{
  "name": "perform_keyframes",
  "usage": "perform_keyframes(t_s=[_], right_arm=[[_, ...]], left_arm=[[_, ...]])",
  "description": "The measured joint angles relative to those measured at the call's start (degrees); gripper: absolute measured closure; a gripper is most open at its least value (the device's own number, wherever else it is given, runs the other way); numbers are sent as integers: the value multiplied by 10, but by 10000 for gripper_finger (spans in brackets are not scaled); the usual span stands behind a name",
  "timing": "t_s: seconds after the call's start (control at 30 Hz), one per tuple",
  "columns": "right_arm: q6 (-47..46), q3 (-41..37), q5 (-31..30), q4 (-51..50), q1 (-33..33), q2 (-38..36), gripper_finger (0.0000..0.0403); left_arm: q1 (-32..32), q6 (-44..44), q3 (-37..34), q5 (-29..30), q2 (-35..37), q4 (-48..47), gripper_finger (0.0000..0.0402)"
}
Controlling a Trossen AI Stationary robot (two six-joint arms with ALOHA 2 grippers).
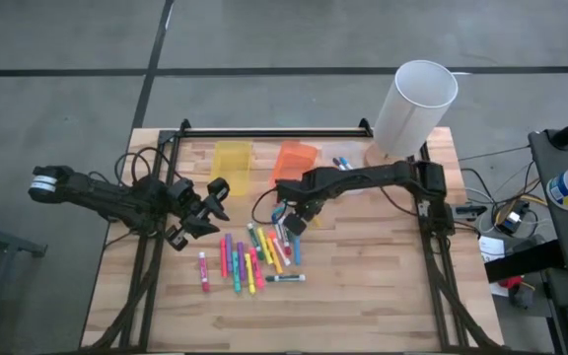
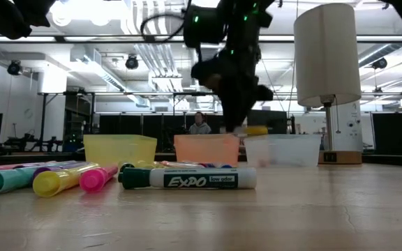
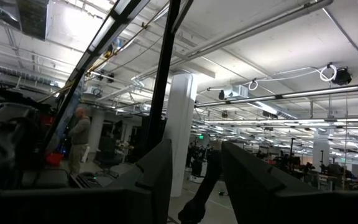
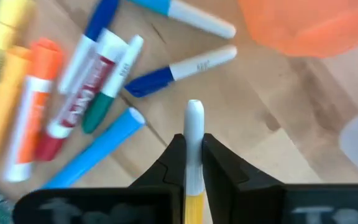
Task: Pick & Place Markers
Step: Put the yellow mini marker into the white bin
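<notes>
- My right gripper (image 4: 193, 163) — fingers clenched on a yellow-and-white marker (image 4: 194, 134).
- Left gripper (image 1: 208, 205) — released, empty, waiting.
- Remaining markers (image 1: 254, 258) lie below the fingers; most sorting remains, I judge.

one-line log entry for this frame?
right gripper: shut on marker, above marker pile | left gripper: open, empty, beside pile
</notes>
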State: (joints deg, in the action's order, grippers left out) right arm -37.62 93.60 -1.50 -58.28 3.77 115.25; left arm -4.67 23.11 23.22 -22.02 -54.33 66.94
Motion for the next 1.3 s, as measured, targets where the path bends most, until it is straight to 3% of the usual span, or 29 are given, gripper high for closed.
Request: perform_keyframes(t_s=[0.17,0.33,0.57,1.3], right_arm=[[-22,1,-31,-17,2,-79,375],[-59,1,-109,-69,4,-156,375],[-91,-1,-170,-109,6,-214,375],[-57,-28,-195,-132,151,-163,374]], left_arm=[[0,1,0,0,0,0,268],[0,1,0,0,0,0,268],[0,1,0,0,0,1,268],[0,1,0,0,0,1,268]])
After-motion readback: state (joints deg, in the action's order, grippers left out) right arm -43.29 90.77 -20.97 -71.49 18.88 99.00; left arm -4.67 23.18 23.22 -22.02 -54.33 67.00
